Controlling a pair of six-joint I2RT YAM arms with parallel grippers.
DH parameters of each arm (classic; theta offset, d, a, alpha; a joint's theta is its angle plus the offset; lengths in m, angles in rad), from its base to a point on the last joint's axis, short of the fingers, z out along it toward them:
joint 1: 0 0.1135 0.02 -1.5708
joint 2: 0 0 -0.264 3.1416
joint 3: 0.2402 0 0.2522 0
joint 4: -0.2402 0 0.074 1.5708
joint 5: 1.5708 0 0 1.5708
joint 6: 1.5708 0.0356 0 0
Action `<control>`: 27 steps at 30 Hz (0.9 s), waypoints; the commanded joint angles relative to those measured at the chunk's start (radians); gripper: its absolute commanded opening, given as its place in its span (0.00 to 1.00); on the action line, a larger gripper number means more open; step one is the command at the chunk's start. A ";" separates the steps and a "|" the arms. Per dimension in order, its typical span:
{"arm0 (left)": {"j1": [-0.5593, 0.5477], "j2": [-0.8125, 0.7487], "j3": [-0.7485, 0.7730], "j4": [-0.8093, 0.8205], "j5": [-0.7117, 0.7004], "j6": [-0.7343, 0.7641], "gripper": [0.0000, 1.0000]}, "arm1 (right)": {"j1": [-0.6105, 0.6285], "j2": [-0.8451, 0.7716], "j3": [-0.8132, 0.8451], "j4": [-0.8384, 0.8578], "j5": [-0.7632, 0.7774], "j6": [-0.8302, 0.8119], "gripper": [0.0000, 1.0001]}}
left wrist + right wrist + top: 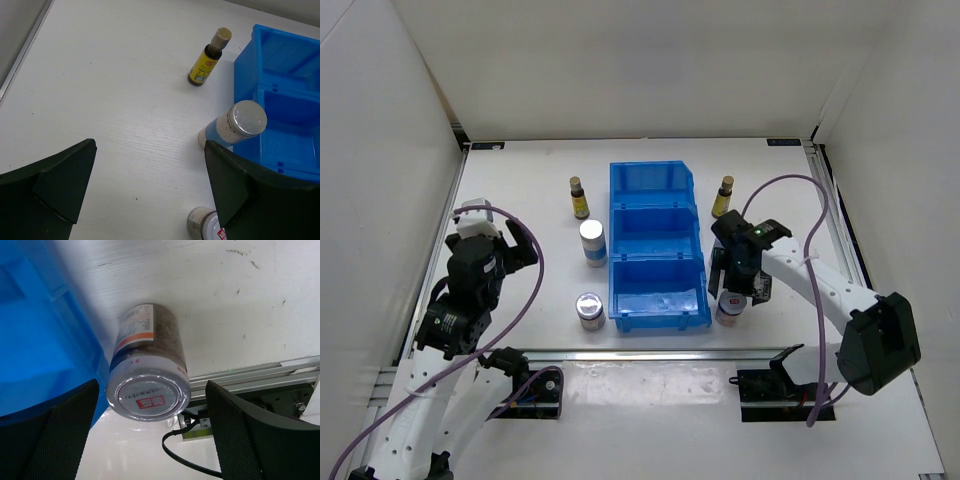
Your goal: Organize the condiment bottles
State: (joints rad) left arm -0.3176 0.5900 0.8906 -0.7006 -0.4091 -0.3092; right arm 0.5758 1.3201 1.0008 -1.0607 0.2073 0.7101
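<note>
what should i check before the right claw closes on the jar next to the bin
1. the jar sits between the right claw fingers, with a gap on each side: ok
2. the jar stands upright with its lid on: ok
3. the claw finger is clear of the bin wall: cannot tell, they overlap in the wrist view
4. the near compartment has room: ok
5. the left claw is open, on the bin's other side: ok
</note>
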 commanded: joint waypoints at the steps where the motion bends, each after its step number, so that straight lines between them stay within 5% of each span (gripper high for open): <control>1: -0.005 -0.009 -0.005 0.001 -0.028 -0.007 1.00 | -0.005 0.025 -0.004 0.015 0.017 0.031 0.89; 4: -0.005 0.001 -0.005 0.001 -0.028 -0.016 1.00 | -0.048 0.034 -0.031 0.050 -0.020 0.017 0.86; 12: -0.005 0.001 -0.005 0.001 -0.046 -0.016 1.00 | -0.064 -0.100 -0.039 0.010 0.003 0.029 0.25; 15: -0.005 0.001 -0.005 0.001 -0.046 -0.016 1.00 | -0.005 -0.156 0.018 -0.041 0.076 0.063 0.12; 21: -0.005 0.001 -0.005 0.001 -0.046 -0.016 1.00 | 0.225 -0.124 0.259 -0.059 0.190 0.089 0.03; 27: -0.005 0.010 -0.005 0.001 -0.046 -0.016 1.00 | 0.377 0.129 0.472 -0.071 0.227 0.078 0.00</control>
State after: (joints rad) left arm -0.3176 0.5980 0.8906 -0.7006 -0.4377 -0.3164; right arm 0.9134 1.3697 1.3956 -1.1324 0.3759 0.7685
